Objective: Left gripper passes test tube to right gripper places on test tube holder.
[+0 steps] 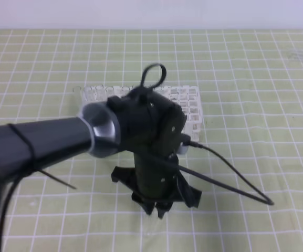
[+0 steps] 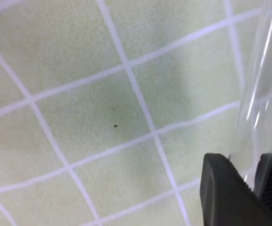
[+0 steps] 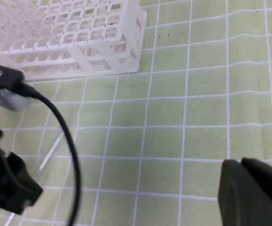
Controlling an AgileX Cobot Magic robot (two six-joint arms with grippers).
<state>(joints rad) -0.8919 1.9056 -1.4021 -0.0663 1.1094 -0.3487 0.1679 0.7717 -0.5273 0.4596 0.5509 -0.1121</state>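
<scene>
My left gripper (image 1: 157, 209) points down at the mat in front of the test tube holder (image 1: 192, 101), a white lattice rack. In the left wrist view its black fingers (image 2: 223, 190) close on both sides of the clear test tube (image 2: 259, 89), which runs up along the right edge just above the green grid mat. The right wrist view shows the tube (image 3: 51, 151) as a faint slanted streak beside the left arm. My right gripper (image 3: 239, 163) sits low at the right with its jaws together and nothing in them, well away from the holder (image 3: 103, 47).
A black cable (image 1: 230, 181) trails from the left wrist across the mat to the right. The green mat with white grid lines (image 1: 256, 79) covers the whole table. The left arm's silver collar (image 1: 100, 130) hides part of the rack.
</scene>
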